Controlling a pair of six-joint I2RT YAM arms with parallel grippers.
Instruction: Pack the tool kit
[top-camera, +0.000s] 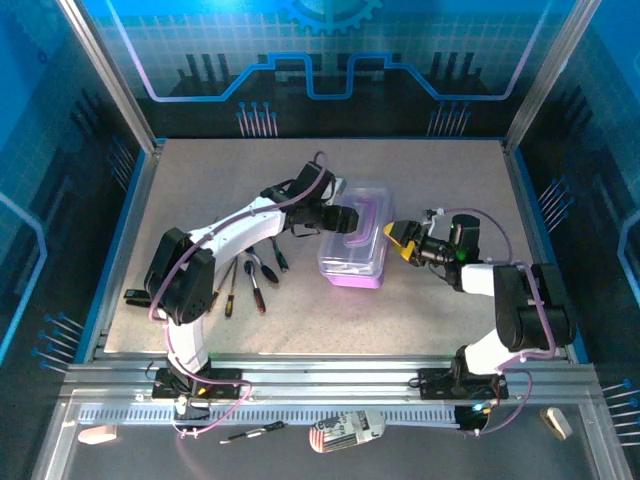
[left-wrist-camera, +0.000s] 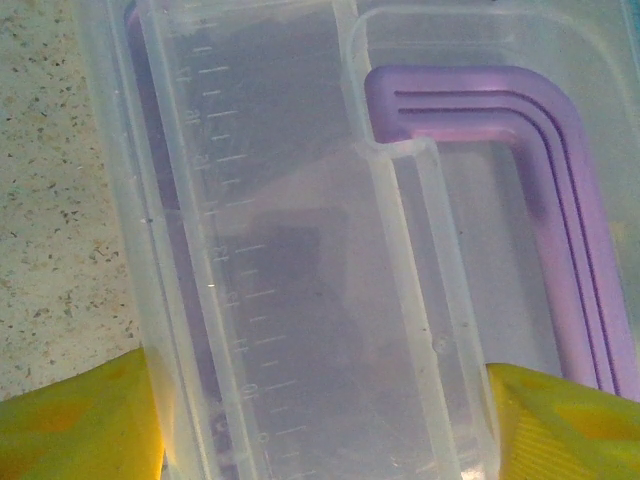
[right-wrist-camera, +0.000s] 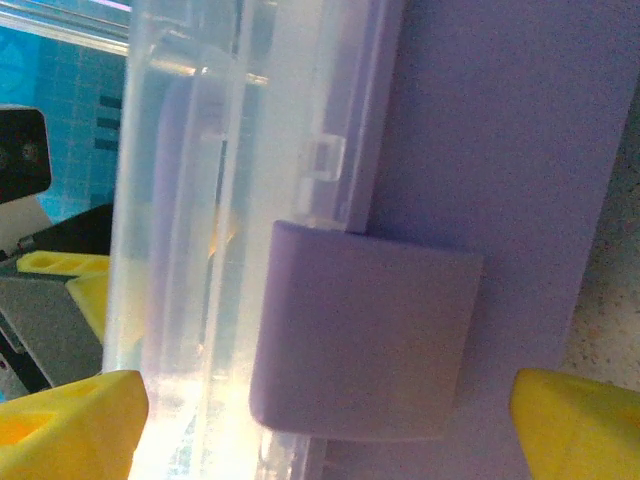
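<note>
The tool kit (top-camera: 355, 245), a clear-lidded box with a purple base, lies closed at mid-table. My left gripper (top-camera: 348, 217) reaches over its left side. In the left wrist view its yellow fingers (left-wrist-camera: 80, 425) press on both sides of a raised strip of the clear lid (left-wrist-camera: 300, 250), beside the purple handle (left-wrist-camera: 560, 230). My right gripper (top-camera: 398, 242) is at the box's right side. In the right wrist view it stands open around the purple latch (right-wrist-camera: 360, 335), with its fingers (right-wrist-camera: 580, 430) clear of it. Several thin screwdrivers (top-camera: 255, 280) lie loose on the table, left of the box.
The left arm (top-camera: 230, 235) stretches over the screwdrivers. Blue enclosure walls and metal posts (top-camera: 105, 75) ring the table. On the front rail lie a printed packet (top-camera: 345, 430) and a small tool (top-camera: 250, 433). Speckled tabletop (top-camera: 420, 320) shows in front of the box.
</note>
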